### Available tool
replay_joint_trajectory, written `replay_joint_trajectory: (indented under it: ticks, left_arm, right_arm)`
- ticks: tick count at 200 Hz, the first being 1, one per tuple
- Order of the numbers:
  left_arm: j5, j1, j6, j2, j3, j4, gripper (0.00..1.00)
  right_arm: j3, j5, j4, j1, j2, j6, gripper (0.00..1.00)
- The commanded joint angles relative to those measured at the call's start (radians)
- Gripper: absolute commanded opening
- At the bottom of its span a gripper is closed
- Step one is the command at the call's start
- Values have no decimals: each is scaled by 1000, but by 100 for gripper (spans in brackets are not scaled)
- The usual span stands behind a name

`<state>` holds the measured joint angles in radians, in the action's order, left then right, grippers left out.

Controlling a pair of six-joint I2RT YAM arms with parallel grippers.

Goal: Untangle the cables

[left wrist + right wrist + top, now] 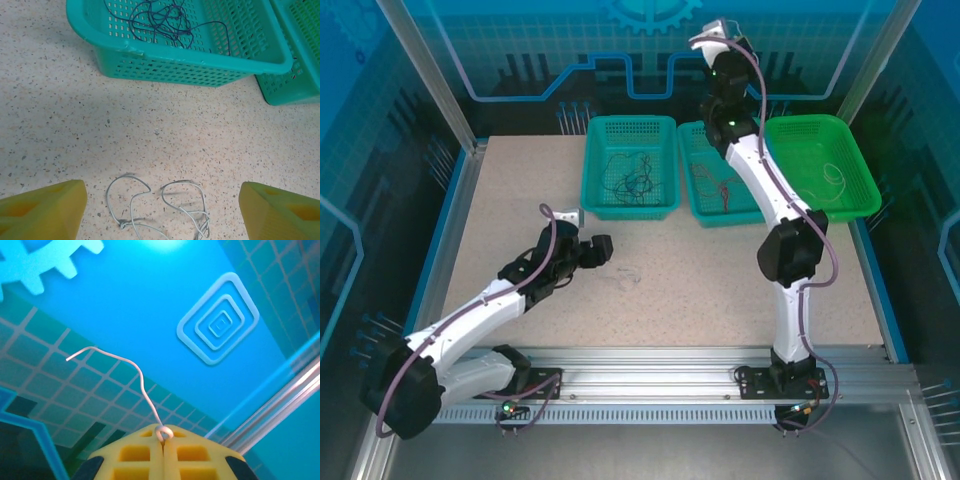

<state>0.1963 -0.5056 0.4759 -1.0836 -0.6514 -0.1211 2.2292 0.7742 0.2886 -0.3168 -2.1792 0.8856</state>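
Now the right gripper – high up, clamped on only the hooked tip of a white wire – may lose it, while the left gripper hangs spread wide, empty, over the tangle on the table.

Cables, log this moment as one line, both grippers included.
left gripper: open over loose white cables on table | right gripper: shut on one white cable, up high | black cables: in teal basket

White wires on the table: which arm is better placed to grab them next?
Left. The left claw hangs open right over the white wires, a finger on each side. The right claw is raised high, shut on another white wire.
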Motion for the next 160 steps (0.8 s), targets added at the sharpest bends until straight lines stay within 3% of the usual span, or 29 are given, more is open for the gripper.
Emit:
replay_joint_trajectory:
  ticks: [1,41,90,118,160]
  left_arm:
    - [-40,6,34,-14,13,39,81]
    - [-73,6,47,-40,-5,32,81]
    - [-113,6,67,-120,-34,51,81]
    - [-135,7,81,-183,-43,93,81]
    - [-181,6,119,-247,-53,129,81]
  right_arm:
    - [-30,-171,84,42,-17,198,0]
    - [-18,-277,85,103,-60,297,0]
    - [-134,-385,-87,150,-41,670,0]
    - [-307,-434,7,138,11,812,0]
    - [-329,-323,67,230,11,751,0]
